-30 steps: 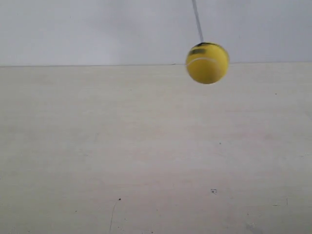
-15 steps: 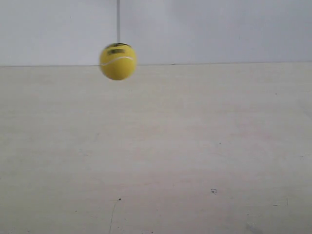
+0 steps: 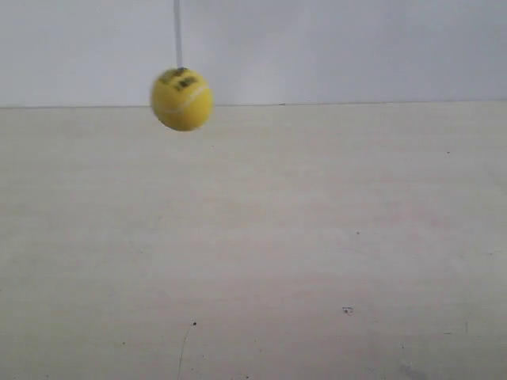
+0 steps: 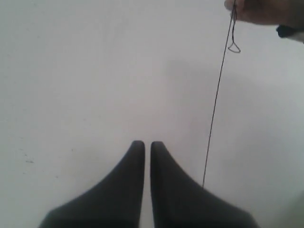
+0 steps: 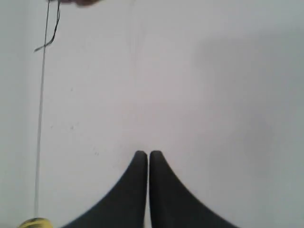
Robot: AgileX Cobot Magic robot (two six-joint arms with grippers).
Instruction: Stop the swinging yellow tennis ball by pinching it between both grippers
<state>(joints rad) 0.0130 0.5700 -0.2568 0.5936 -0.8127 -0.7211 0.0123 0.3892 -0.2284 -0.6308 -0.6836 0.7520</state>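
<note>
Hanging on thin string (image 3: 177, 36), yellow tennis ball (image 3: 181, 98) is in mid-air at exterior view's upper left, above pale table (image 3: 317, 237). One second ago it was far right. Half-second ago near present spot. Now barely further left, print rotated. Judged near turning point of swing, slowest, so good catching window. No arm in exterior view. Count: one ball, one string, one hand (image 4: 266, 10) holding string top, two grippers. Left gripper (image 4: 147, 145) and right gripper (image 5: 142, 154): jaws nearly together, thin slit between, gripping nothing.
</note>
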